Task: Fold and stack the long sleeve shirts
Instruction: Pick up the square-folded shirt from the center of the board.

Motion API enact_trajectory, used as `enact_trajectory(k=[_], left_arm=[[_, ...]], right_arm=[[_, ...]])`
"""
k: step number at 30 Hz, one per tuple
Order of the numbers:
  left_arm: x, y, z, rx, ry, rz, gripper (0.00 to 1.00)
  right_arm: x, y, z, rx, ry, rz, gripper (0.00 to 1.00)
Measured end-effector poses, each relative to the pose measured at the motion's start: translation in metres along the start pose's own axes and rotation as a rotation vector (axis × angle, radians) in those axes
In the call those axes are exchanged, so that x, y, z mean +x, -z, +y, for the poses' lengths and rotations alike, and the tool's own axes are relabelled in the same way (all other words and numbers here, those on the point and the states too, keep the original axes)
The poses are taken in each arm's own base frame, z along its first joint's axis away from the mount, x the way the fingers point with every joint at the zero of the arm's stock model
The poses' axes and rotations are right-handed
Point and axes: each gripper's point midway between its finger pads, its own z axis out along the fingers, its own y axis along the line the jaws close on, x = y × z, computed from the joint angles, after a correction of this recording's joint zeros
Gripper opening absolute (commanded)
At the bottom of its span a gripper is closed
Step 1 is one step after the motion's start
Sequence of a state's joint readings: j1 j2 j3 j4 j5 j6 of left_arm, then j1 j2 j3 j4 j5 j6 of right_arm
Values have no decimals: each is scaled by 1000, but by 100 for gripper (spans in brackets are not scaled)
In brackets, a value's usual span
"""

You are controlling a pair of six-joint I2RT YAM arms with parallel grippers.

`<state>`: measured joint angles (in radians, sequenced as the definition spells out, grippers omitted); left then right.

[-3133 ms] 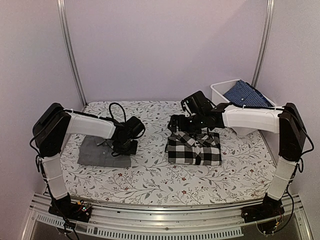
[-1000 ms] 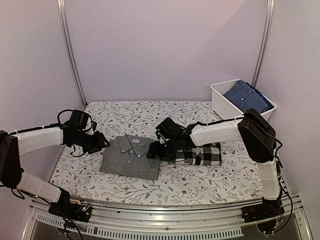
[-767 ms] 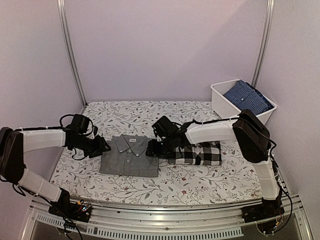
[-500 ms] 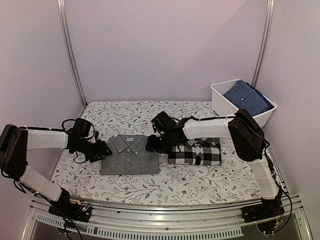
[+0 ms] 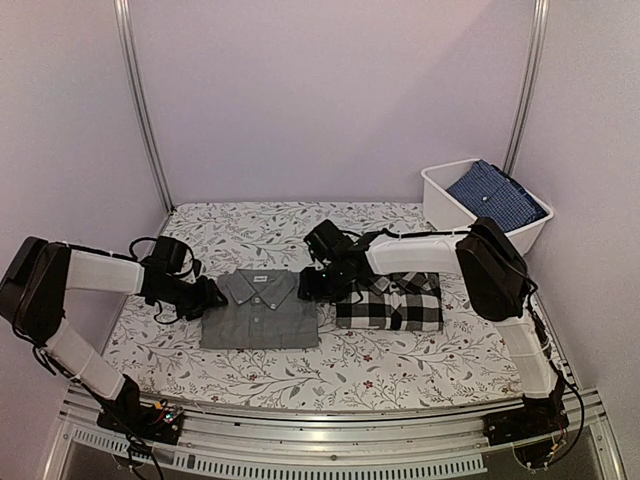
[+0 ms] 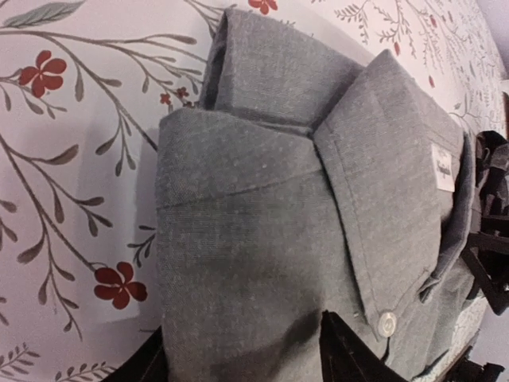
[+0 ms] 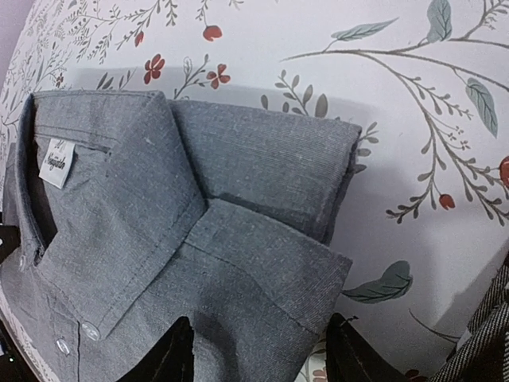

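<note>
The left claw (image 5: 207, 298) sits at the left edge of the grey shirt (image 5: 260, 310). Its fingers (image 6: 350, 358) stand apart, with the shirt's folded edge between them. Whether they press the cloth cannot be told. The right claw (image 5: 308, 285) is at the shirt's right edge near the collar, also parted. In its wrist view one finger (image 7: 179, 354) is over the cloth and the other is just off the folded corner, above the desk (image 5: 300, 370).

The left arm lies low, its forearm stretched rightward just above the desk from an elbow at the far left. The right arm's elbow stands high at the right. Its white forearm reaches leftward past the far edge of the black-and-white checked shirt (image 5: 395, 305).

The grey shirt lies flat on the floral desk as a folded rectangle, collar away from the arm bases, between the two claws. A white label (image 6: 443, 167) shows inside the collar, with a button (image 6: 387, 323) below it. The checked shirt lies folded just beside it on the right, their edges close or touching. The two shirts are side by side, not stacked.

At the far right corner a white bin (image 5: 432, 190) holds a blue patterned cloth (image 5: 495, 192), well apart from both claws.
</note>
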<state>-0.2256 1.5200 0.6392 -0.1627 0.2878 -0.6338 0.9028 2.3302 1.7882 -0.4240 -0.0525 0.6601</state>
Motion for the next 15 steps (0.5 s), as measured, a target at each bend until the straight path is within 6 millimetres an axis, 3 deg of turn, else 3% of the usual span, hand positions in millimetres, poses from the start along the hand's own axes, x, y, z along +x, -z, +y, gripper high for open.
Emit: enact_trajectory(k=[6, 9, 11, 15], left_arm=[[1, -7, -2, 9, -1, 8, 17], [5, -9, -1, 4, 1, 25, 3], [7, -9, -1, 4, 6, 33, 0], [8, -9, -2, 5, 5, 38, 0]], right_arm=[[-1, -7, 5, 13, 13, 1, 31], [-1, -9, 6, 17, 15, 2, 13], [0, -11, 5, 23, 12, 7, 1], [-4, -9, 8, 28, 19, 8, 0]])
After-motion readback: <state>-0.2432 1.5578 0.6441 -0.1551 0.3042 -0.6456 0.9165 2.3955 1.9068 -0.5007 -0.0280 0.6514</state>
